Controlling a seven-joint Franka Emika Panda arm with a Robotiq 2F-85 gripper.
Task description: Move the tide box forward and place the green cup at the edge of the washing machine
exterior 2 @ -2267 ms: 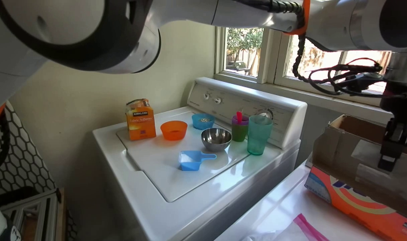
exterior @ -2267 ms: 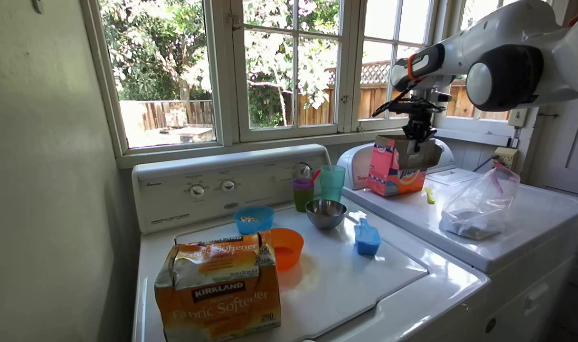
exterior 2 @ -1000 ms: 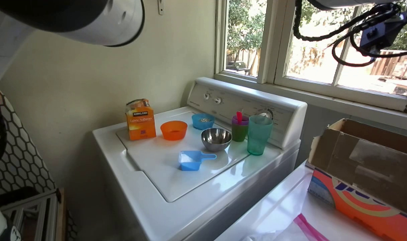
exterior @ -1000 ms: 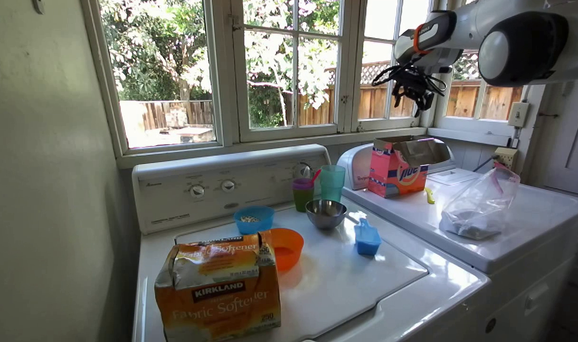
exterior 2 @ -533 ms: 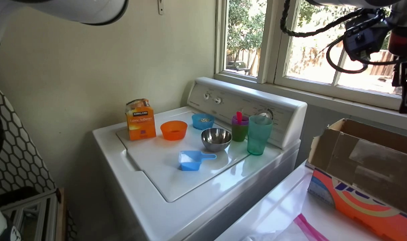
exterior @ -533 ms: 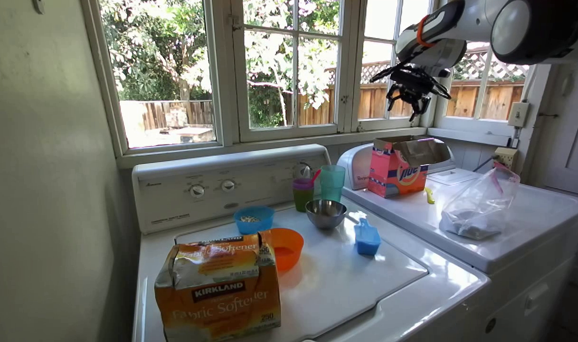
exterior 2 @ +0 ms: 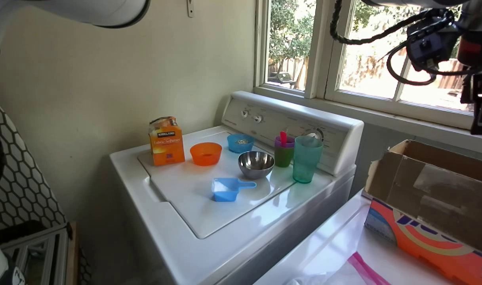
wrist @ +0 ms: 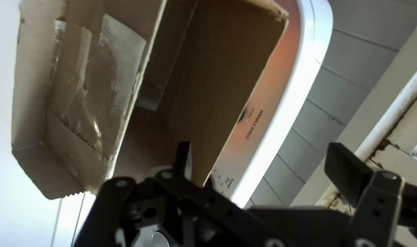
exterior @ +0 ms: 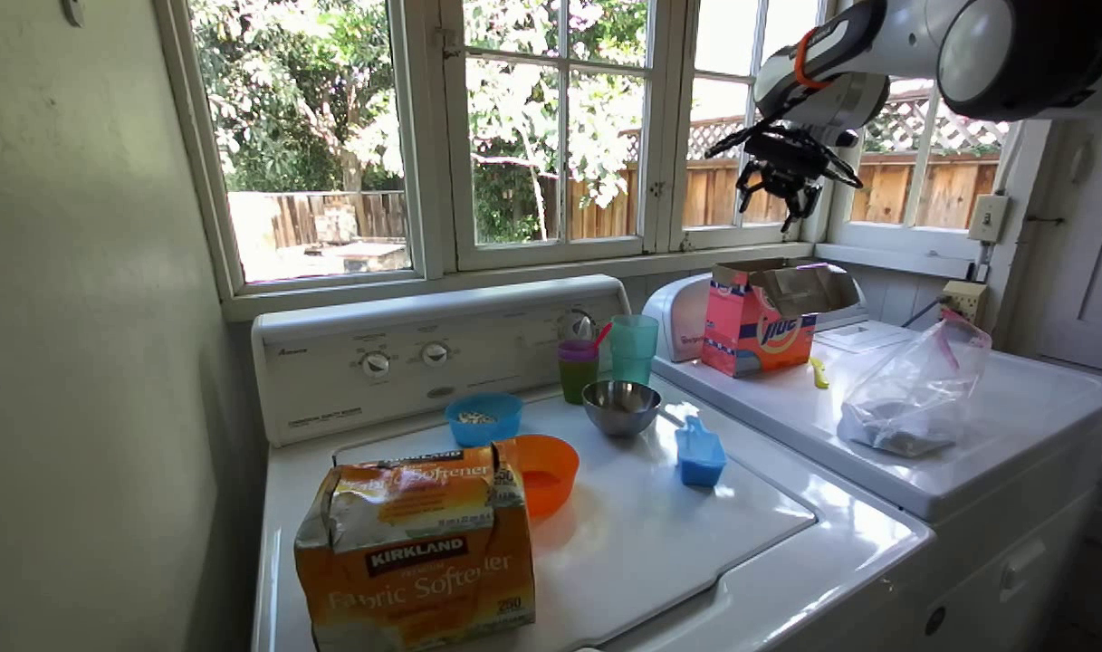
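Observation:
The tide box [exterior: 757, 337], pink and orange with its top flaps open, stands on the white appliance [exterior: 985, 444] beside the washing machine [exterior: 659, 534]. Above the box and apart from it hangs my gripper [exterior: 765, 217]. Its fingers are spread wide in the wrist view, with nothing held between them; the box's open top [wrist: 208, 68] lies below. The green cup [exterior 2: 307, 160], a tall translucent teal tumbler, is upright at the washing machine's back corner, by the control panel and on the side toward the tide box. In an exterior view the right frame edge cuts off part of the tide box.
Close to the green cup are a purple-and-green cup [exterior 2: 284, 154] with a pink spoon and a steel bowl [exterior 2: 256, 165]. A blue scoop [exterior 2: 227, 190], orange bowl [exterior 2: 205, 154], blue bowl [exterior 2: 240, 143] and fabric softener box [exterior 2: 166, 142] share the lid. A plastic bag [exterior: 917, 398] lies before the tide box.
My gripper, earlier down at the tide box's flap, has risen well above it. The box has shifted slightly. Over the last half second the arm is almost still.

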